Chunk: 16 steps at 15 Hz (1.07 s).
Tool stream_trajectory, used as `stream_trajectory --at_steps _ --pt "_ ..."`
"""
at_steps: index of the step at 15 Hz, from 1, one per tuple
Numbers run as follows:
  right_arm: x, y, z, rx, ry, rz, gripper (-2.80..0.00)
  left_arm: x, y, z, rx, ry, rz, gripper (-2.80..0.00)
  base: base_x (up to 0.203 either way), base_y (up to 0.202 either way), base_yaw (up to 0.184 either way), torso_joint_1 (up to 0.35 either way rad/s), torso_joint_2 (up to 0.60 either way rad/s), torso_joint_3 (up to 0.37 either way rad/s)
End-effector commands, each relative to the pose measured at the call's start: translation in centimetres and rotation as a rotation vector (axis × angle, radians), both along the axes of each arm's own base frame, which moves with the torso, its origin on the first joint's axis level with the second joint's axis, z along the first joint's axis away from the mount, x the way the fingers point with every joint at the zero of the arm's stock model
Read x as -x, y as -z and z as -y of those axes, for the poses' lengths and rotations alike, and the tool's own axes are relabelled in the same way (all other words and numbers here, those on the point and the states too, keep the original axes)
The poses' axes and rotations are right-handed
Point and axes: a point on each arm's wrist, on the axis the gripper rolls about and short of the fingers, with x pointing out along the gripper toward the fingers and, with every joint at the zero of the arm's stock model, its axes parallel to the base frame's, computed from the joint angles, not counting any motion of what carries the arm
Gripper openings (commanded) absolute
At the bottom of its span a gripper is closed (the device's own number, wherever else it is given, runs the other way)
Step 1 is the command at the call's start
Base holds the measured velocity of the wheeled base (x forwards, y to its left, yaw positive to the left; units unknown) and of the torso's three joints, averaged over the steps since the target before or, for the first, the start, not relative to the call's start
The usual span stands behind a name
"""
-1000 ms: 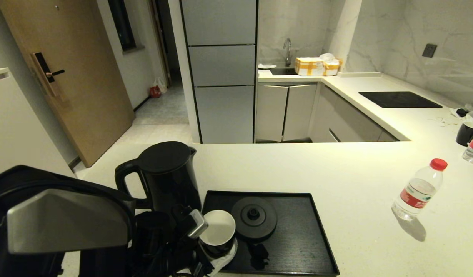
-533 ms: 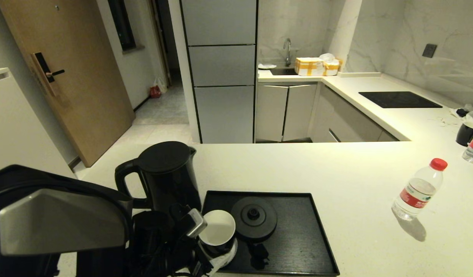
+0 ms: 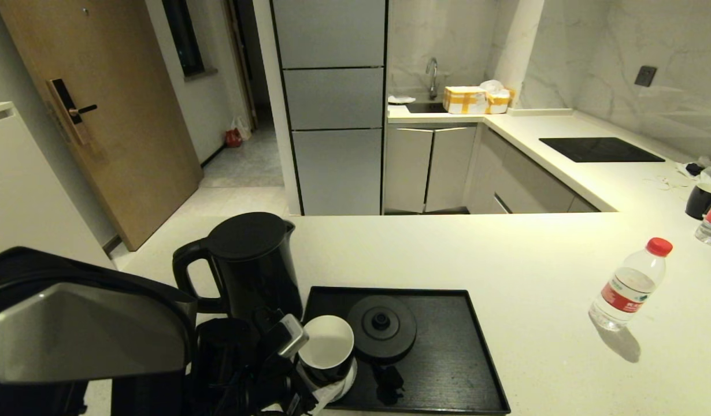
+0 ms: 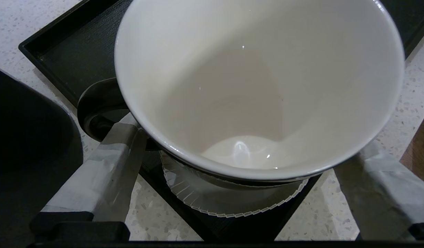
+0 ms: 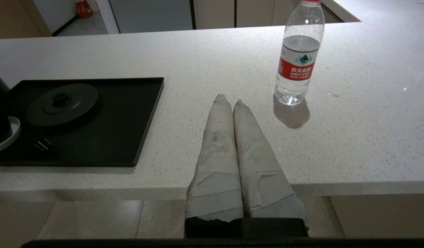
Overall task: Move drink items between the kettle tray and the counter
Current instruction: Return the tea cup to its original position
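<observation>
Cup (image 4: pixel 256 89) is the thing I'm parked over right now, it sits on the white saucer (image 4: pixel 232 201) at the near left corner of the kettle tray (image 3: pixel 448 370), with the saucer hanging a bit over the tray's rim. My left gripper (image 4: pixel 232 172) has its fingers (image 4: pixel 105 165) spread wide on either side of the cup, and I can't tell whether they touch it. Kettle (image 3: pixel 251 266) stands on the counter (image 3: pixel 448 248) just beside the tray's left end, and its round base disc (image 3: pixel 382 326) lies in the middle of the tray. Water bottle (image 5: pixel 299 55) stands upright on the counter, well off to the right of the tray. Right gripper (image 5: pixel 229 101) sits low at the counter's near edge, fingers pressed together, holding nothing
</observation>
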Motion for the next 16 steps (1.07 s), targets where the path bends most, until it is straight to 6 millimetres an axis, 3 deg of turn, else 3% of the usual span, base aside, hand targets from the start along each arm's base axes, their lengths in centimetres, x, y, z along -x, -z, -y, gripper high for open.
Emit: stream_trajectory --at_steps 1,16 --pt "-0.02 0.09 0.00 0.000 0.000 -0.003 -2.80 0.05 -0.07 -0.03 0.002 0.001 0.006 0.00 0.000 0.000 0.000 0.000 0.00 0.000" --pt "-0.02 0.09 0.00 0.000 0.000 -0.003 -2.80 0.96 -0.95 -0.62 -0.005 -0.016 0.011 0.00 0.000 0.000 0.000 0.000 0.00 0.000"
